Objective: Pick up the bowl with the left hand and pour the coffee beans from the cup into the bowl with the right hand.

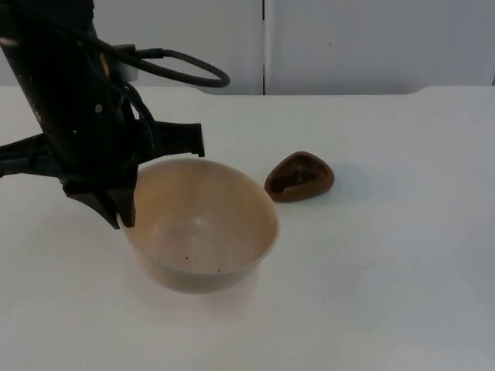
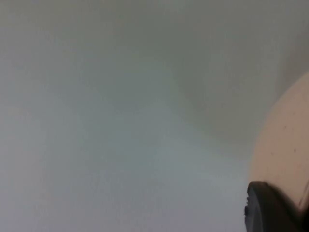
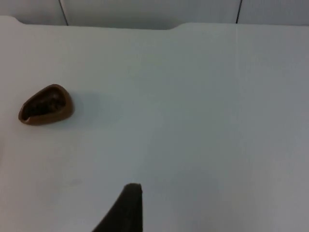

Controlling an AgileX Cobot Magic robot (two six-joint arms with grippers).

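Left tool (image 1: 124, 205) clamps the beige bowl's (image 1: 203, 232) rim, brown cup (image 1: 300, 177) just beside that bowl on the white surface (image 1: 387, 255).

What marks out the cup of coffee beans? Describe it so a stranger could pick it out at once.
Start at the white table and find the big beige bowl that the left gripper reaches at its rim. Just beside the bowl, toward the robot's right and nearer the grey wall, stands the cup. It is far smaller, dark brown, lopsided, with dark beans inside.
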